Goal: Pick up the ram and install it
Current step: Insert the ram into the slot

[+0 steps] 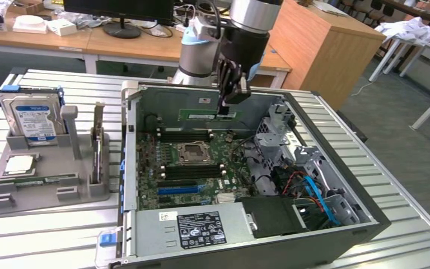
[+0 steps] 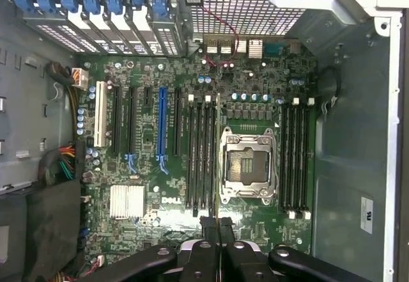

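Ram (image 2: pixel 218 154), one, in one gripper (image 2: pixel 218 226)

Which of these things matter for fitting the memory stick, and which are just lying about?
In the job: ram, held in the shut tool; memory slots beneath; open computer case.
Lying about: hard drive; processor chip; second stick along the front of the grey holder.

The arm (image 1: pixel 254 15) was silver-grey tubing with pale blue joint caps (image 1: pixel 192 35). Its tool (image 1: pixel 228 107) was black, its curved linkages (image 2: pixel 160 259) fastened with small silver pins.
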`<state>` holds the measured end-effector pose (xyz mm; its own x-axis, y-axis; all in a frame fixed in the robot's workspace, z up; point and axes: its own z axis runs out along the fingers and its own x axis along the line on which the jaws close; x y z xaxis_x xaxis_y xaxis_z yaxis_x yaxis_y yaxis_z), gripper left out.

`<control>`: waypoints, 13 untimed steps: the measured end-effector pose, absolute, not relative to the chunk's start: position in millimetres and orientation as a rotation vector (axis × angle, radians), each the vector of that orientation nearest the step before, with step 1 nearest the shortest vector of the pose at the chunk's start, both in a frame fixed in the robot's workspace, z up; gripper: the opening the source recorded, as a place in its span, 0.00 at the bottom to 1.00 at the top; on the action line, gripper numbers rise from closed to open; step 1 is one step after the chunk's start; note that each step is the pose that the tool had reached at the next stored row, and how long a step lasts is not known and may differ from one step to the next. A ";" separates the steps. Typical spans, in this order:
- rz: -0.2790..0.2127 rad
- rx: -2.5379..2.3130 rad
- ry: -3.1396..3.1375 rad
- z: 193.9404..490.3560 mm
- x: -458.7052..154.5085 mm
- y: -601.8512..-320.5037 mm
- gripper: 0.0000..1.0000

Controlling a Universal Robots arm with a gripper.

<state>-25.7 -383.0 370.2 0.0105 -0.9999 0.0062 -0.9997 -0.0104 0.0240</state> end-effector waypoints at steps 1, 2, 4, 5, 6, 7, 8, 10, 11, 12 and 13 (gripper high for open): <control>-0.019 2.217 -2.195 368.4 -25.7 -383.1 0.12; -0.019 2.217 -2.196 366.6 -25.7 -383.2 0.12; -0.019 2.216 -2.197 362.9 -25.7 -383.5 0.12; -0.019 2.215 -2.197 361.1 -25.7 -383.6 0.12; -0.019 2.214 -2.198 359.3 -25.8 -383.7 0.12; -0.019 2.213 -2.198 357.5 -25.8 -384.0 0.12; -0.018 2.213 -2.198 355.8 -25.8 -384.8 0.12; -0.018 2.211 -2.200 352.7 -25.9 -388.1 0.12; -0.018 2.211 -2.200 351.4 -26.0 -390.2 0.12; -0.017 2.210 -2.200 350.1 -26.1 -392.6 0.12; -0.017 2.210 -2.201 348.7 -26.3 -394.4 0.12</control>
